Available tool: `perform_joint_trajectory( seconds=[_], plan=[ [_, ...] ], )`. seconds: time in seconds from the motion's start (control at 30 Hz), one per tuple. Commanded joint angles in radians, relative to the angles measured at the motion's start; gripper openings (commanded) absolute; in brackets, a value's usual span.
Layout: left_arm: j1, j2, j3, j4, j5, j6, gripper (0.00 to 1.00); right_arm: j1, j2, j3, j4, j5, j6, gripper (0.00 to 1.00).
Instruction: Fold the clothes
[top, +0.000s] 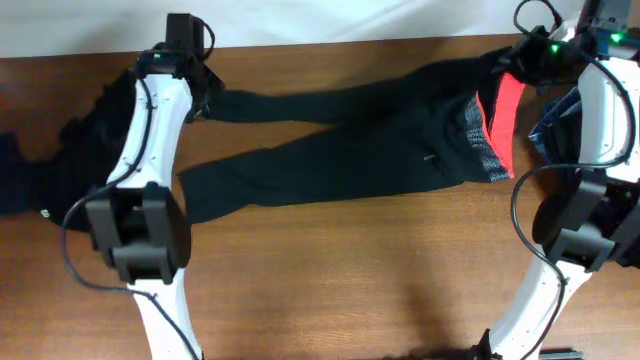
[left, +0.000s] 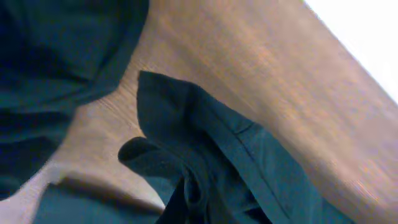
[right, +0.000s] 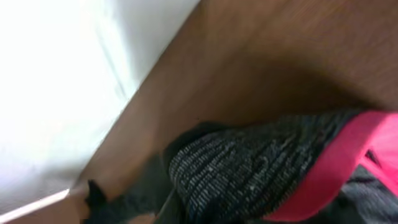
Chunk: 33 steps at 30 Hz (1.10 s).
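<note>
Black long trousers (top: 350, 150) lie across the table with the legs pointing left. The speckled grey waistband (top: 478, 140) and red lining (top: 508, 105) are at the right. My left gripper (top: 203, 92) is at the end of the far leg, and the left wrist view shows that leg's cuff (left: 211, 155) bunched up into the jaws. My right gripper (top: 512, 62) is at the far edge of the waist. The right wrist view shows the waistband (right: 249, 168) and red lining (right: 354, 149) lifted into it. The fingers themselves are mostly hidden by cloth in the right wrist view.
A heap of dark clothes (top: 40, 160) lies at the left edge behind my left arm. A navy garment (top: 555, 125) lies at the right edge by my right arm. The table's far edge meets a white backdrop (top: 330, 20).
</note>
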Motion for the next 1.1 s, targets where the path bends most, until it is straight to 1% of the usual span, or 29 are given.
perform_joint_trajectory(
  seconds=[0.0,0.13,0.23,0.4,0.77,0.87,1.07],
  plan=[
    [0.011,-0.112,0.028,-0.039,-0.012,0.087,0.01,-0.017,-0.037,0.023,-0.063,-0.093,-0.105,0.04],
    [0.025,-0.15,0.028,-0.117,-0.013,0.109,0.01,-0.029,-0.037,0.023,-0.14,-0.133,-0.164,0.04],
    [0.055,-0.161,0.028,-0.217,-0.012,0.109,0.01,-0.042,-0.037,0.023,-0.202,-0.17,-0.214,0.04],
    [0.081,-0.161,0.027,-0.313,-0.012,0.108,0.01,-0.048,-0.037,0.023,-0.284,-0.172,-0.275,0.04],
    [0.096,-0.161,0.022,-0.421,-0.05,0.108,0.01,-0.055,-0.037,0.023,-0.461,-0.156,-0.398,0.04],
    [0.096,-0.161,0.011,-0.447,-0.066,0.108,0.01,-0.068,-0.037,0.023,-0.484,-0.133,-0.407,0.04],
    [0.096,-0.161,-0.086,-0.422,-0.068,0.108,0.01,-0.082,-0.037,0.022,-0.523,-0.066,-0.438,0.04]
  ],
)
